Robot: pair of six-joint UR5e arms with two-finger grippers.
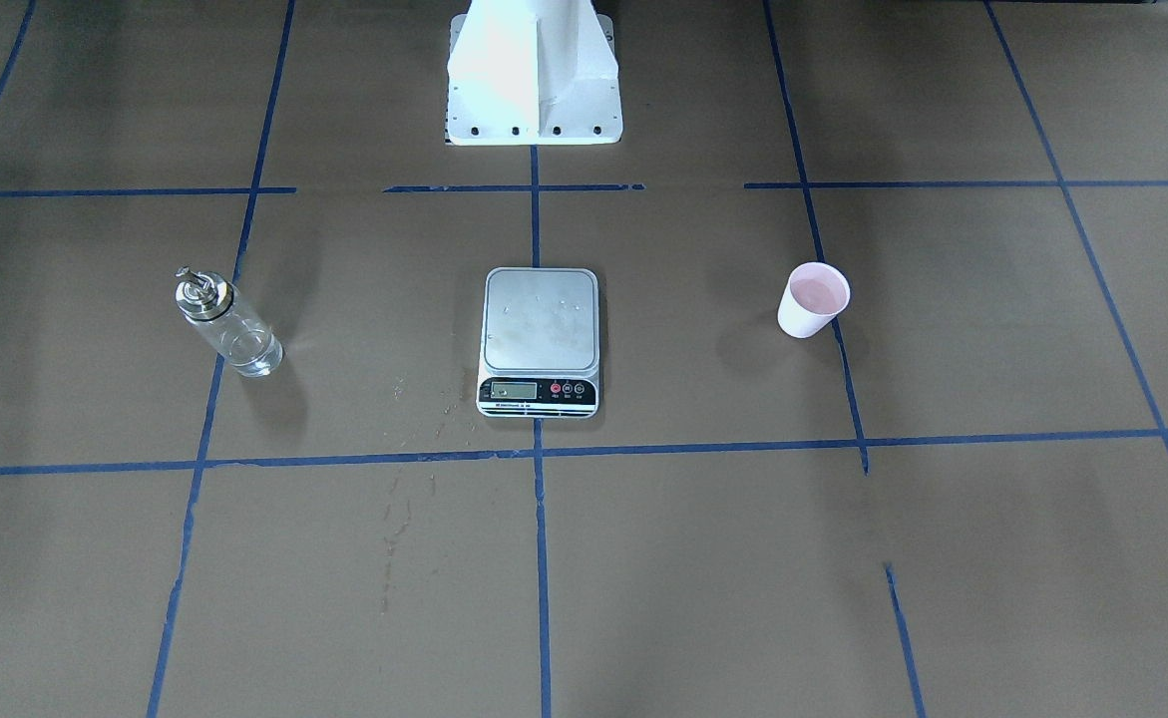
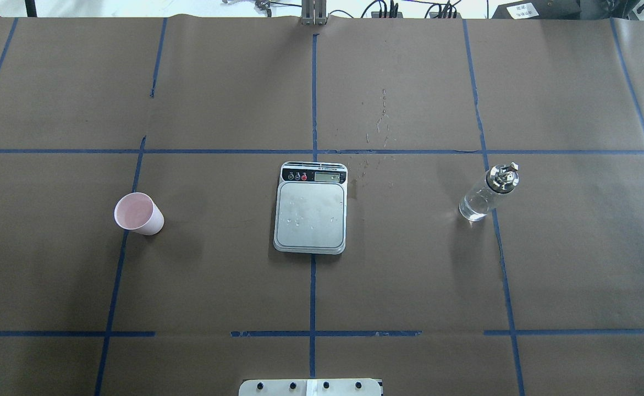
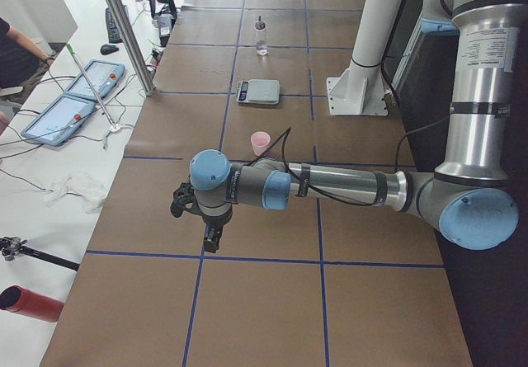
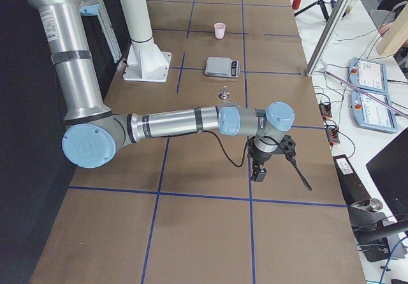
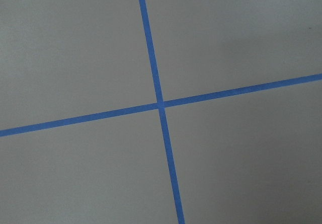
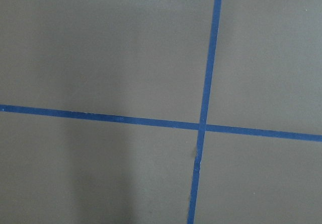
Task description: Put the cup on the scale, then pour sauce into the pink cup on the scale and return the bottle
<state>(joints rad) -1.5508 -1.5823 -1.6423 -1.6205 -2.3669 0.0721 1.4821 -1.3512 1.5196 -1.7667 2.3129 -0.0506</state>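
The scale (image 2: 311,220) sits mid-worktop (image 2: 217,264) on the centre tape line, with its display turned away from the robot's base, probably so that both arms can reach it. The cup (image 2: 137,213) stands upright, well apart from the scale on the robot's left. The bottle (image 2: 484,195) stands well apart from the scale on the robot's right, seemingly one item per arm. The scale's platform is bare, so nothing is placed yet. The left arm (image 3: 330,187) and right arm (image 4: 172,123) hang far from the scale over tape crossings, and I cannot tell whether their jaws are released or clenched. The print on the scale's panel is too small to read.
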